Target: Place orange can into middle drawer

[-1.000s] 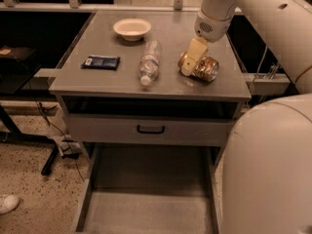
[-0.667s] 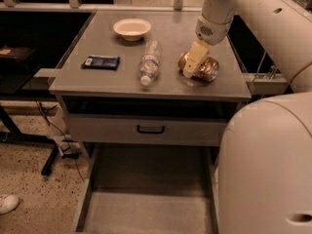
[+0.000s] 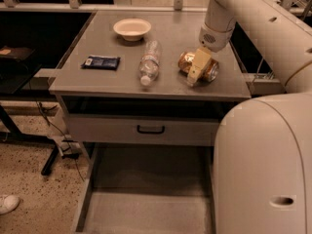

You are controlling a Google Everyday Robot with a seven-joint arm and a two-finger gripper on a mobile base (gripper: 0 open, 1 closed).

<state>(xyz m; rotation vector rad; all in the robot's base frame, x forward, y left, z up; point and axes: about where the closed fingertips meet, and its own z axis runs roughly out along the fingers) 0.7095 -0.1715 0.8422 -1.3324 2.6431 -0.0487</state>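
Gripper [image 3: 197,68] at the orange can [image 3: 213,71] on the tabletop [image 3: 168,35], grip impossible to tell; water bottle [image 3: 148,62] near.

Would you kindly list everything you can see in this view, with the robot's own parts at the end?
table: one, grey, centre of the view
bowl: one, cream, back of the tabletop
packet: one, dark blue, flat on the tabletop's left side
water bottle: one, clear, lying on its side mid-tabletop
orange can: one, orange-gold, lying on its side on the tabletop's right part
drawer front: one, grey with a black handle, under the tabletop
middle drawer: one, grey, pulled out at the bottom of the view
shoe: one, white, on the floor, bottom left
arm: one, white, reaching in from upper right
gripper: one, cream, down at the orange can
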